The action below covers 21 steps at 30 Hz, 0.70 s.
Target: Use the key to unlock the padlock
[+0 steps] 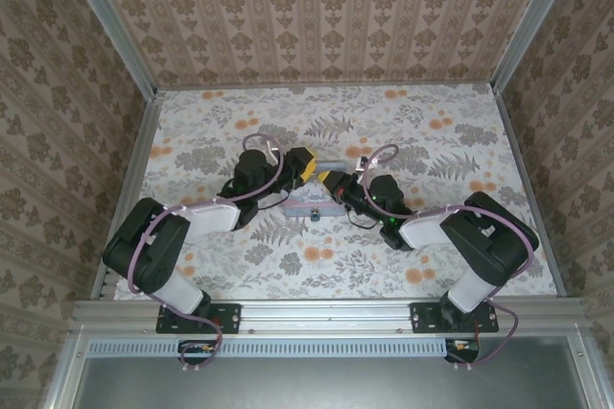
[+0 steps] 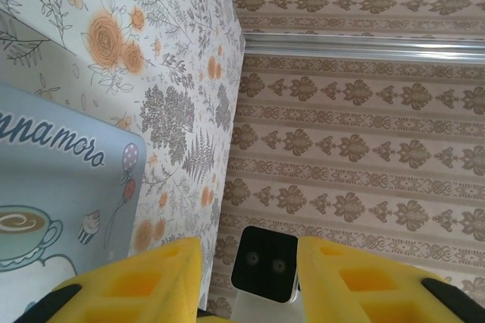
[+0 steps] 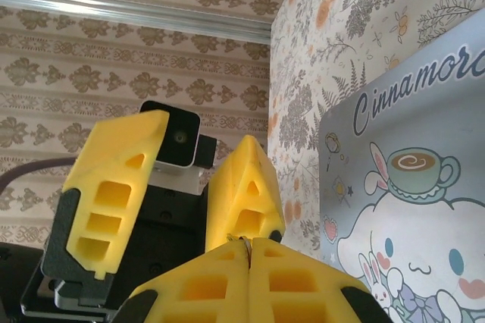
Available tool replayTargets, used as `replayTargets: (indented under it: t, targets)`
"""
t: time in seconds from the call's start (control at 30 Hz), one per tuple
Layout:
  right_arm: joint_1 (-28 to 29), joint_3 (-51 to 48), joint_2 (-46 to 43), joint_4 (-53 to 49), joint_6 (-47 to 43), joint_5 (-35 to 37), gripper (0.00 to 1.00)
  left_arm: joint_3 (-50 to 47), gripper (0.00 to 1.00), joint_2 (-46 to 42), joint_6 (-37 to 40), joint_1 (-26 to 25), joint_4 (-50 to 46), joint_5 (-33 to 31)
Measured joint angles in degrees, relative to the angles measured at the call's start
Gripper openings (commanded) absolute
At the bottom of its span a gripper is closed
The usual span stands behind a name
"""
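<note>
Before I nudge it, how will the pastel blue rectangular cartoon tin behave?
Lying flat, the pastel blue cartoon tin will probably slide across the floral table rather than tip. Its smooth printed lid looks slippery to pinch.

"What is covering the surface [image 1: 326, 265]?"
"A print of orange blooms and grey ferns is covering it."
"And lying on it?"
"A pastel cartoon tin [image 1: 307, 200] is lying mid-surface, a tiny dark padlock [image 1: 315, 217] sitting at its near edge."

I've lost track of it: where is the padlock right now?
In the top view, the padlock sits mid-table, by the near edge of the pastel tin.
</note>
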Motion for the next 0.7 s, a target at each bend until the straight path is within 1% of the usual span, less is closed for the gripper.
replayTargets:
  t: [0.27, 0.37, 0.63, 0.7]
  targets:
    - [0.0, -0.2, 0.4, 2.1, 1.4, 1.3, 0.00, -1.4, 0.35, -0.3, 0.9, -0.4, -0.5, -0.4]
    - [0.0, -0.2, 0.4, 2.4, 1.5, 1.3, 0.00, -1.5, 0.33, -0.3, 1.5, -0.4, -0.5, -0.4]
    - [0.0, -0.2, 1.6, 3.0, 1.9, 1.3, 0.00, -1.5, 0.22, -0.3, 2.2, -0.7, -0.5, -1.0]
    - [0.0, -0.2, 1.7, 3.2, 2.1, 1.3, 0.00, -1.5, 0.21, -0.3, 2.2, -0.8, -0.5, -1.0]
